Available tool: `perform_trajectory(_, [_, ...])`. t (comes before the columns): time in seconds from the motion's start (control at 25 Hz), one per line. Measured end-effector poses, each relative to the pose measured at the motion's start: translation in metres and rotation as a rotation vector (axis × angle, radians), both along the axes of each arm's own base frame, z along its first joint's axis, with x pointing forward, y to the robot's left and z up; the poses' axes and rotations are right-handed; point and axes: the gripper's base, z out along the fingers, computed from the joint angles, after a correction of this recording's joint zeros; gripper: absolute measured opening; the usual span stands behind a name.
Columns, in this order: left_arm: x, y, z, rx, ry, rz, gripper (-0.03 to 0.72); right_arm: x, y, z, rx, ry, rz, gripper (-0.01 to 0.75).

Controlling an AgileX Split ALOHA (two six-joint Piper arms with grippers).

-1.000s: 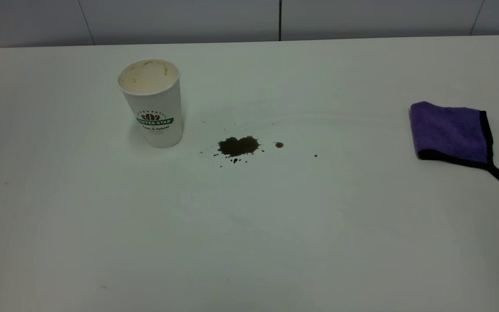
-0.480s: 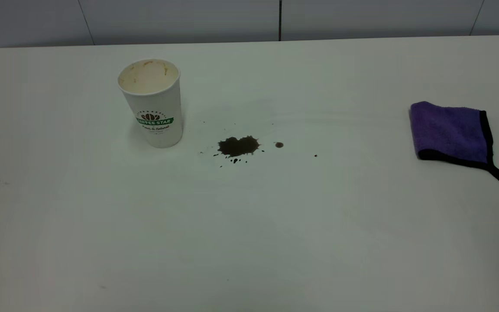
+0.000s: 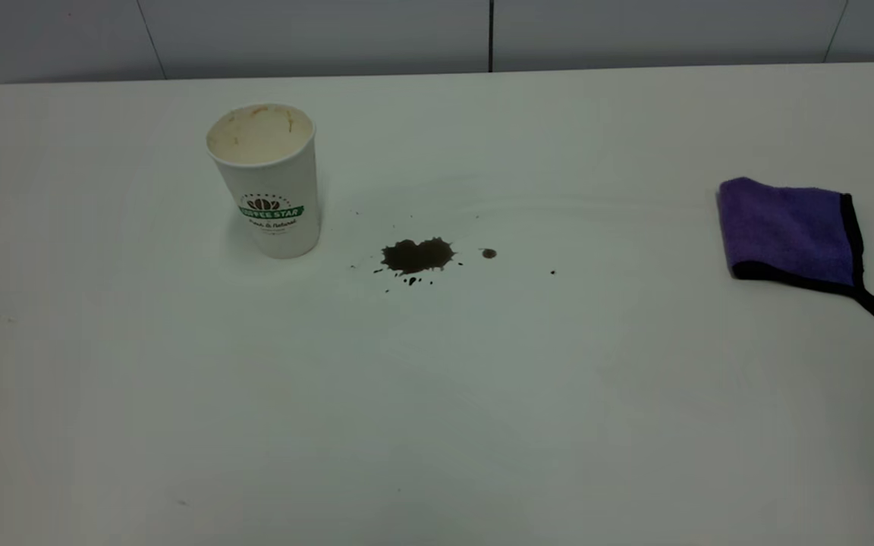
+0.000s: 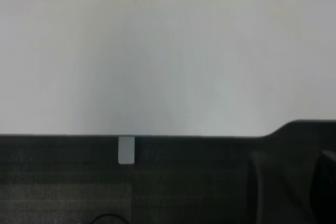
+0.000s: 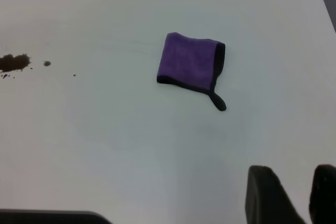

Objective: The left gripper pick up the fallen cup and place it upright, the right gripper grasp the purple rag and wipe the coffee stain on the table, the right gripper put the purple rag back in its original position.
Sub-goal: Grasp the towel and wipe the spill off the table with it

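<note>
Already the cup [image 3: 266,178] stands upright at the left of the table [image 3: 437,425], mouth up and logo facing the exterior camera, with no claw on it; by that, the first step reads as done. Neither arm shows in the exterior view. The left wrist view gives only bare table and a dark edge, with the left claw dim in the lower right corner, partly open.

Just right of the cup, near the table's middle, lies the coffee stain [image 3: 416,255] — a dark blotch with small splatter dots around it, unwiped.

Well apart from it, far to the right, the purple rag [image 3: 790,232] lies flat and folded, its black tail trailing off one corner, away from the stain. In the right wrist view the right claw [image 5: 291,195] shows as two dark fingers [image 5: 265,192] with a gap between them — parted, holding nothing; the rag [image 5: 190,62] lies ahead of it, near but untouched, and the stain [image 5: 14,62] sits left of the rag, toward the cup's side. The right arm is plainly the nearer one; the coming move, as I judge it, is a reach forward and down onto the rag, then a carry leftward to the stain.
</note>
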Motion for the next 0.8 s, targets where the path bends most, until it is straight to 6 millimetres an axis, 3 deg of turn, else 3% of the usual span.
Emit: perform_trajectory(0.8, [-0.028,0.004,-0.004,0.018,-0.213,-0.056,0.240,0.000,0.000,0.000,0.000,0.000,0.000,0.240])
